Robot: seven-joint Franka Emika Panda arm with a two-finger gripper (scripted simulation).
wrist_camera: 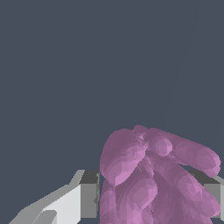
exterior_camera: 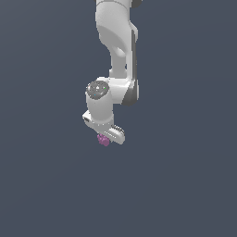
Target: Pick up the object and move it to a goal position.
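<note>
The white pincer (exterior_camera: 107, 137) is clenched on the lumpy purple-pink clump (exterior_camera: 103, 140), which sits directly under the Panda arm's wrist (exterior_camera: 98, 90). In the wrist view the clump (wrist_camera: 153, 179) fills the gap between the two grey fingers (wrist_camera: 89, 199), pressed against each.

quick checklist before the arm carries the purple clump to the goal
1. Purple clump sits between the end effector fingers: ok.
2. Fingers close on both sides of it: ok in the wrist view.
3. Firm contact at the pads: cannot tell.
4. Clump lifted off a surface: cannot tell, no surface edge shows.
5. Goal position visible: not ok, no marker in either view.
6. Path free of other things: ok, none in view.
</note>
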